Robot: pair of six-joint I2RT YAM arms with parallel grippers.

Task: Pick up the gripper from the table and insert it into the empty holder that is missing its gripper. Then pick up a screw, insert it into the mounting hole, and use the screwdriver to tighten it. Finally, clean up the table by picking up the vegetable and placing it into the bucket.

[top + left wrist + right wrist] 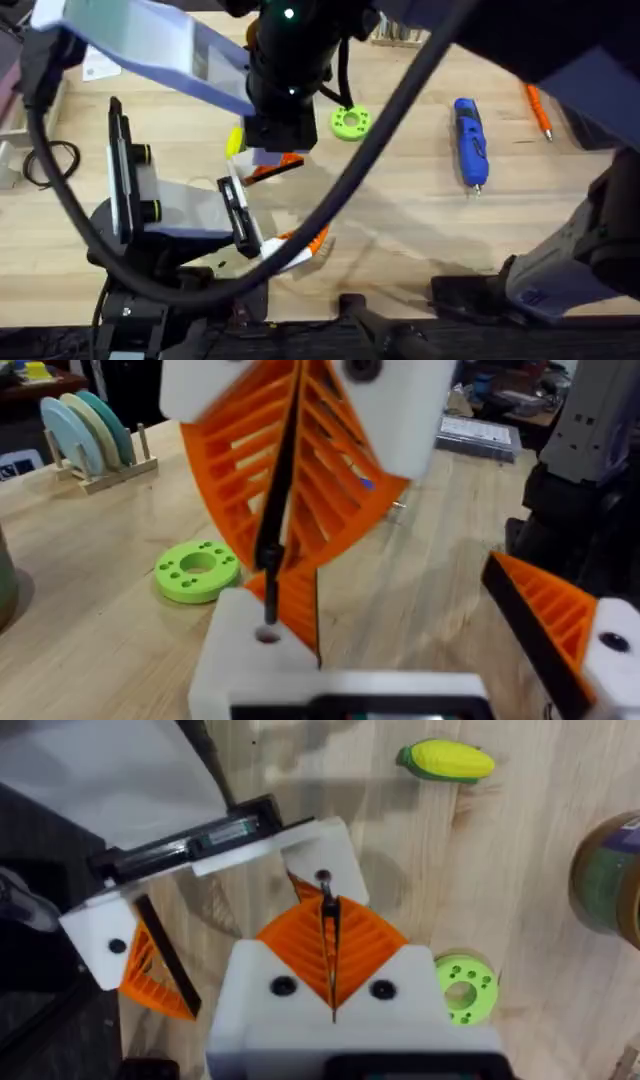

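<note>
My left gripper (pixel 395 582) stands open, its two white finger bases far apart. One base is the holder (pixel 250 660), and the orange gripper (pixel 295 600) with its black side sits in it. The other base carries a ribbed orange tip (pixel 540 610). From above, my right gripper (pixel 268 565) is shut on a thin dark screw (pixel 323 880) right at the holder's mounting hole (pixel 268 633). The yellow vegetable (pixel 445 760) lies on the table past the holder. The bucket (pixel 610 870) stands beside it. Off to the right lies the blue screwdriver (pixel 468 140).
A flat green disc with holes (pixel 349 122) lies close behind the grippers. A slim orange pen tool (pixel 540 110) rests at the far right. A rack of plates (pixel 90 435) stands at the table's back. The right arm (pixel 290 60) crosses the middle, close under the camera.
</note>
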